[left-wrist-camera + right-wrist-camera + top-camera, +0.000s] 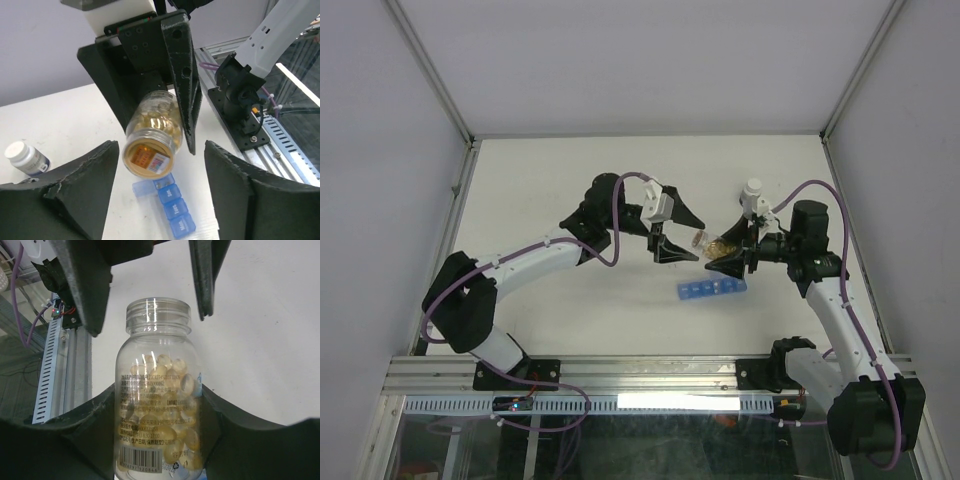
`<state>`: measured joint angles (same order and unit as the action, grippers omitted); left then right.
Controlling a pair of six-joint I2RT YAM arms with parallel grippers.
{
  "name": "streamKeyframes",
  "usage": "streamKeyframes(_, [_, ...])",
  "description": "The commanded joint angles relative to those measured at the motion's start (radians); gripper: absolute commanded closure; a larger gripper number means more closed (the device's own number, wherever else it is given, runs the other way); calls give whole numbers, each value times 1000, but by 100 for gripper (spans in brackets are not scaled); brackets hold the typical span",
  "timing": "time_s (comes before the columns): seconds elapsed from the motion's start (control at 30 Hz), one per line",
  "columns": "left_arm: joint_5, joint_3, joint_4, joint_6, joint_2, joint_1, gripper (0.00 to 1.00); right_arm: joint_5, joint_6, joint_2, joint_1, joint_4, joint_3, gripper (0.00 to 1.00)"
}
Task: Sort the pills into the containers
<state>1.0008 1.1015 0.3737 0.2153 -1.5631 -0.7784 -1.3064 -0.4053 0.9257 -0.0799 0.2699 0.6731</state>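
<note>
My right gripper point(728, 258) point(157, 412) is shut on a clear capped bottle point(707, 243) point(157, 390) holding several amber pills point(167, 427). The bottle lies tilted, with its capped end point(148, 152) towards my left gripper. The blue pill organizer point(710, 290) point(175, 210) lies on the table just below it. One lid point(138, 190) is flipped open, and I cannot tell what is in the compartment point(165, 181) beside it. My left gripper point(680, 235) point(161, 150) is open and empty, with a finger on either side of the bottle cap, not touching it.
A small white-capped bottle point(752, 195) point(25, 157) stands on the table behind the right gripper. The right arm's base point(240, 100) and the metal rail point(285, 135) run along the near table edge. White walls enclose the table on three sides.
</note>
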Motion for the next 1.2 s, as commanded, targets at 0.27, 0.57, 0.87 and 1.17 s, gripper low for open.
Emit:
streamKeyframes(0.27, [-238, -182, 426, -340, 176, -4, 1, 15, -3, -11, 7, -61, 46, 100])
streamKeyframes(0.57, [-394, -356, 593, -968, 239, 69, 3, 13, -4, -11, 9, -60, 45, 100])
streamKeyframes(0.87, [-540, -292, 233, -919, 246, 8, 15, 15, -4, -10, 14, -57, 46, 100])
streamKeyframes(1.17, [-573, -214, 153, -887, 193, -46, 24, 18, -6, -6, 14, -58, 46, 100])
